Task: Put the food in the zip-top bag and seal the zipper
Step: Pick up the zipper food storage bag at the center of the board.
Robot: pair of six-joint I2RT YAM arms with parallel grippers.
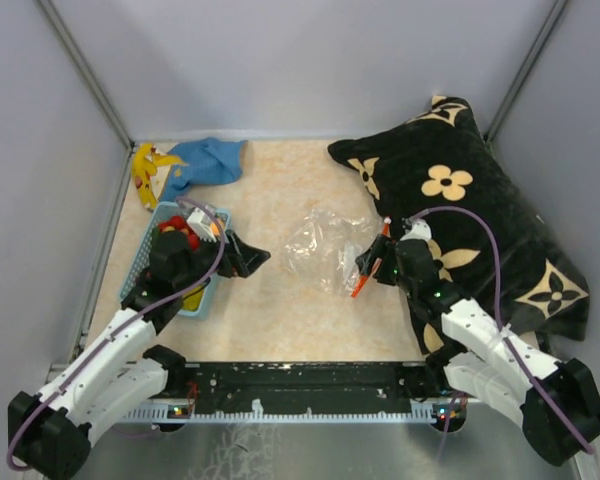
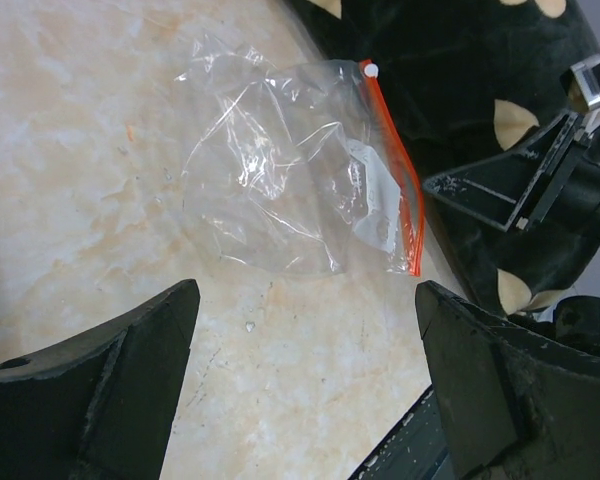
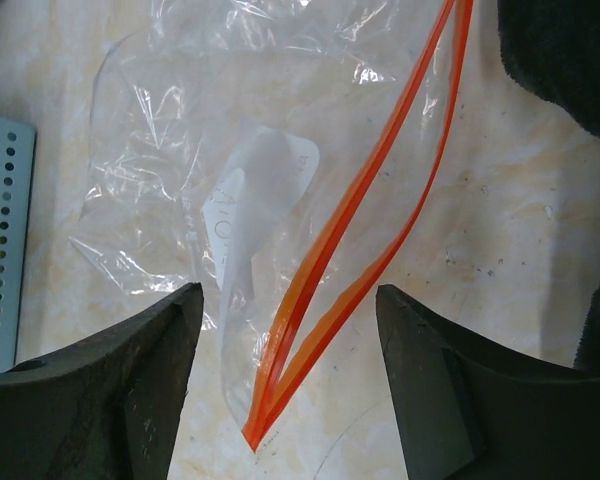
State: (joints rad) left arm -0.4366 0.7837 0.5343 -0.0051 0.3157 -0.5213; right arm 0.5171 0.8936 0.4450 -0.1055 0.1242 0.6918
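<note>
The clear zip-top bag lies empty and crumpled mid-table; it also shows in the left wrist view and the right wrist view. Its orange-red zipper is parted into two strips, with the white end piece at the far end. My right gripper is open, its fingers on either side of the zipper's near end, touching nothing. My left gripper is open and empty, between basket and bag. Red strawberries and a yellow fruit lie in the basket; the other food is partly hidden by my left arm.
The light-blue basket stands at the left, under my left arm. A yellow thing with brown spots and a blue cloth lie at the back left. A black flowered pillow fills the right side, close behind my right arm.
</note>
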